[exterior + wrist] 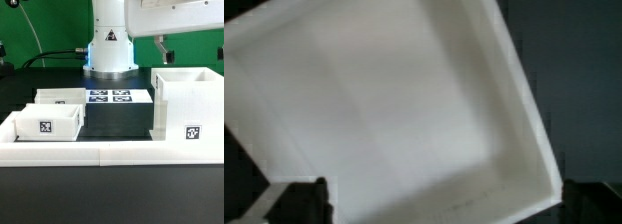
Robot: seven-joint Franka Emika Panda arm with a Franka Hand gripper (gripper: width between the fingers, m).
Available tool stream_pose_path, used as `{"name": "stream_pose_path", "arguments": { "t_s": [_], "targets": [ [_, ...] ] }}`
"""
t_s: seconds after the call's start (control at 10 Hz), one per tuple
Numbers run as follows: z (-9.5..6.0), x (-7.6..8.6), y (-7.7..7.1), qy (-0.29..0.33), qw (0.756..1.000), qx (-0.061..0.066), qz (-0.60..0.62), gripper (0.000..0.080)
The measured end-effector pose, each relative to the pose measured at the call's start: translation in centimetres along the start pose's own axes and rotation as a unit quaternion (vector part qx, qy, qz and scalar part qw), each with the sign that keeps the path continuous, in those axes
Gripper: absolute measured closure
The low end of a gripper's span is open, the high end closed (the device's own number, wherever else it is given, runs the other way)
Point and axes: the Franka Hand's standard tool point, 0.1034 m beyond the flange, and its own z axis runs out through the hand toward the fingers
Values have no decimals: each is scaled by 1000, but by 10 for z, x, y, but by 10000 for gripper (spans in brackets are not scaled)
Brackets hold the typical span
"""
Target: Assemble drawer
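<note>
We see the pincer (438, 205) in the wrist view, where its two dark fingertips (299, 203) stand wide apart at either side, with nothing between them. Beneath it fills the open hollow of the large white boxy plastic shell (384, 110), seen from above and tilted across the frame.

In the exterior view we count three parts of the drawer. The shell (188, 110) stands upright at that view's right, open at the top, with one black-and-white square tag (193, 132) on its near face. Two small white rectangular trays sit at that view's left: the near tray (45, 122), tagged on its front, and the far tray (62, 97) just behind it.

Between the trays and the shell lies the marker board (112, 96), a thin flat white strip carrying several tags. A long low white border block (110, 150) runs across the dark surface (110, 195), in front of all three parts. The arm's white base (108, 50) rises at the far middle.
</note>
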Motion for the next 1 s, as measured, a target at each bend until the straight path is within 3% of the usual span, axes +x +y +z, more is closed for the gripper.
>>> {"name": "stream_pose_path", "arguments": {
  "t_s": [0.1, 0.4, 0.5, 0.6, 0.8, 1.0],
  "targets": [
    [-2, 2, 4, 9, 1000, 10, 3, 150],
    [2, 1, 6, 8, 993, 4, -118, 150],
    [8, -2, 11, 4, 985, -5, -171, 150],
    [7, -1, 24, 1, 982, -10, -190, 150],
    [4, 0, 67, 4, 986, -23, -167, 150],
    [0, 14, 103, 7, 987, -26, -161, 150]
  ]
}}
